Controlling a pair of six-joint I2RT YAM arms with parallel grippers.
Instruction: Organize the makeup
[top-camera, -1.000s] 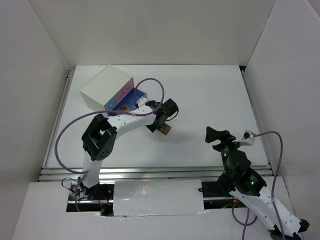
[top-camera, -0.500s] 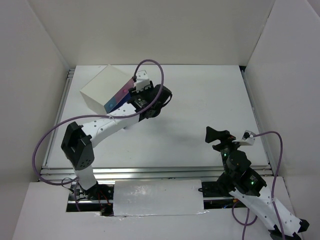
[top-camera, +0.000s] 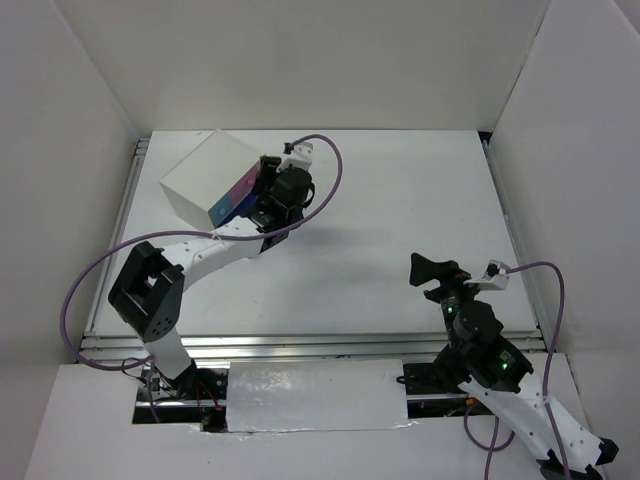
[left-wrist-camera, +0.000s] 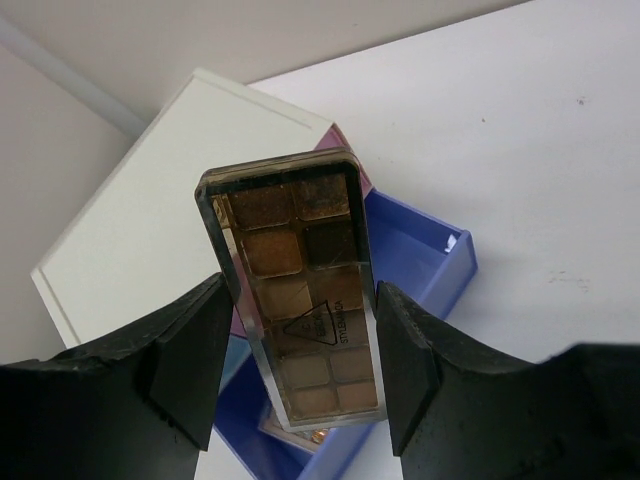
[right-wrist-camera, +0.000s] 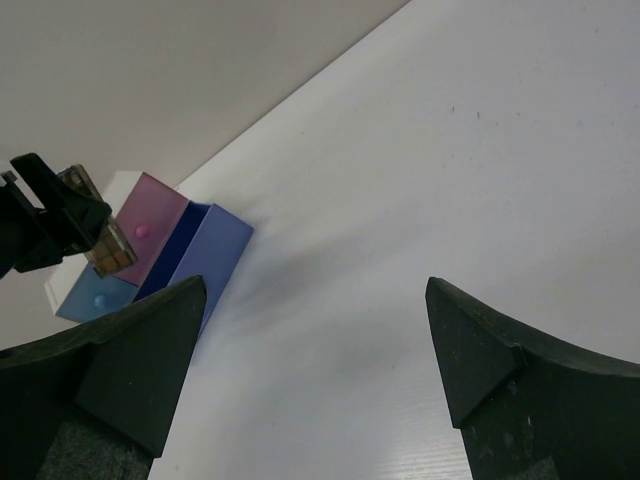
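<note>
My left gripper (left-wrist-camera: 300, 400) is shut on a long eyeshadow palette (left-wrist-camera: 295, 290) with brown shades. It holds the palette tilted above the pulled-out blue drawer (left-wrist-camera: 425, 262) of the white box (left-wrist-camera: 140, 240). Another small cosmetic (left-wrist-camera: 300, 436) lies in that drawer, mostly hidden by the palette. In the top view the left gripper (top-camera: 268, 195) is at the box's right front. My right gripper (right-wrist-camera: 315, 380) is open and empty over bare table, far from the box; in the top view it (top-camera: 430, 268) is at the right. The right wrist view shows the held palette (right-wrist-camera: 108, 252) small at the left. No other makeup is in view.
The white box (top-camera: 205, 178) stands at the back left, with a pink drawer (right-wrist-camera: 150, 225) and a light blue drawer (right-wrist-camera: 95, 298) shut and the dark blue drawer (right-wrist-camera: 205, 262) open. White walls enclose the table (top-camera: 400, 200) on three sides.
My left arm has swung from the table's middle up and left to the box, carrying the palette over the open blue drawer. The right arm has not moved.
</note>
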